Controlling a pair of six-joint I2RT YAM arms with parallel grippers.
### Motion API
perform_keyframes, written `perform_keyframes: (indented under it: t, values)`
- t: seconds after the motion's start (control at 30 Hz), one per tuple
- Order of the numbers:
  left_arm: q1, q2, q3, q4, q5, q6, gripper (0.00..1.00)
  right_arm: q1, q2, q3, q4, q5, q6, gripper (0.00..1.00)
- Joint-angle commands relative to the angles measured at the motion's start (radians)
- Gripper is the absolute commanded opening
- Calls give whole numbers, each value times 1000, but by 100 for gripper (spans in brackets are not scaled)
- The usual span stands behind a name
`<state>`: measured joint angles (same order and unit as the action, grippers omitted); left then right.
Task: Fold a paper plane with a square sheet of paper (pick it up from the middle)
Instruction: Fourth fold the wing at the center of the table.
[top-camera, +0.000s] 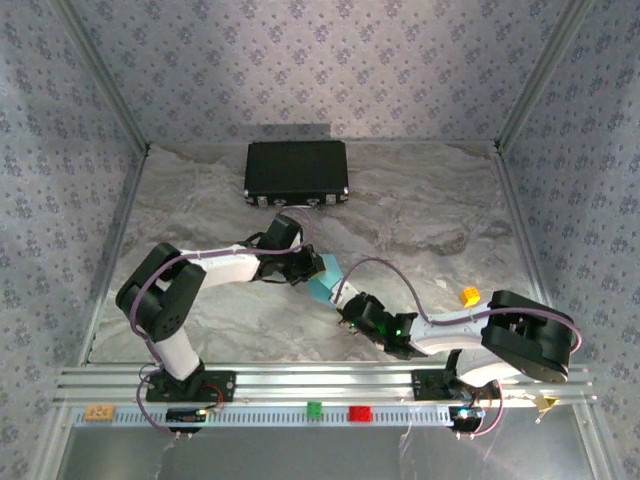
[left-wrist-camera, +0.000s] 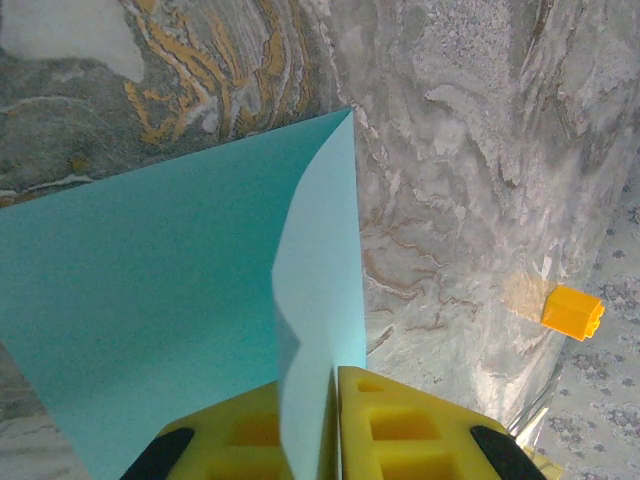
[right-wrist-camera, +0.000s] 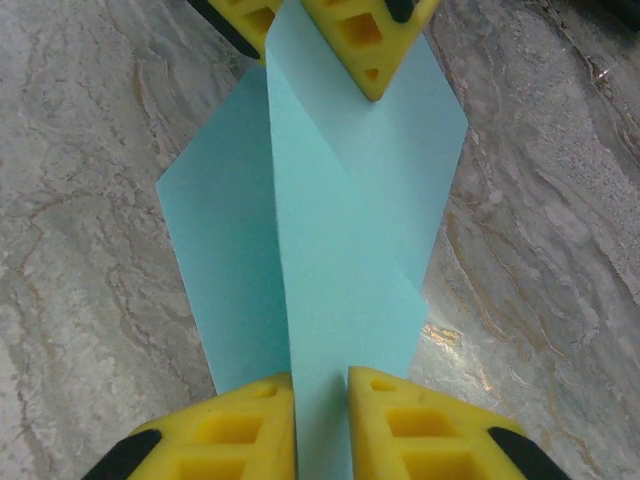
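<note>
The square sheet of paper (top-camera: 322, 283) is light blue and partly folded, with a raised centre fold and angled flaps, and lies mid-table between both grippers. My left gripper (left-wrist-camera: 335, 400) is shut on the fold's far end, with the sheet (left-wrist-camera: 150, 300) spreading out to its left. My right gripper (right-wrist-camera: 320, 400) straddles the near end of the sheet (right-wrist-camera: 340, 250). Its yellow fingers (right-wrist-camera: 400, 420) stand a little apart with the raised fold between them. The left gripper's fingers (right-wrist-camera: 365, 40) point in from the top of the right wrist view.
A black case (top-camera: 296, 172) lies at the back of the marble table (top-camera: 420, 215). An orange block (top-camera: 467, 295) sits right of the paper, near the right arm. Small green (top-camera: 314, 409), red (top-camera: 359, 412) and tan (top-camera: 98, 411) blocks rest on the front rail.
</note>
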<state>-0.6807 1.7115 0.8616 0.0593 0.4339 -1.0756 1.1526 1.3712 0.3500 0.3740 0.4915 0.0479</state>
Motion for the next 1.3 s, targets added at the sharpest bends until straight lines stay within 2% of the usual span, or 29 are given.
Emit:
perform_keyframes:
  t: [0.0,0.13,0.23,0.4,0.5,0.53,0.67,0.83,1.03,1.27]
  values:
    - [-2,2,23,-18,12,-6,12,7,10,22,4,20,1,16]
    - [-2,-3,22,-20,8,-4,13,4,11,25,-6,16,14,10]
    - [-1,-11,23,-22,4,0,17,0,10,26,-12,2,28,7]
    - [1,-56,17,-48,-38,18,37,-39,14,38,-45,-85,102,6]
    - [4,-93,11,-81,-81,31,53,-83,28,48,-51,-173,147,8]
    - [4,-104,8,-89,-92,35,55,-91,34,51,-53,-187,162,9]
    - [8,-144,-3,-121,-126,42,58,-121,54,59,-53,-237,200,13]
    - [12,-169,-6,-142,-142,48,60,-151,63,55,-28,-303,214,14]
    - [12,-182,-9,-147,-152,48,60,-198,63,47,-11,-383,258,7]
    - [12,-190,-16,-144,-159,52,58,-335,72,55,33,-679,409,5]
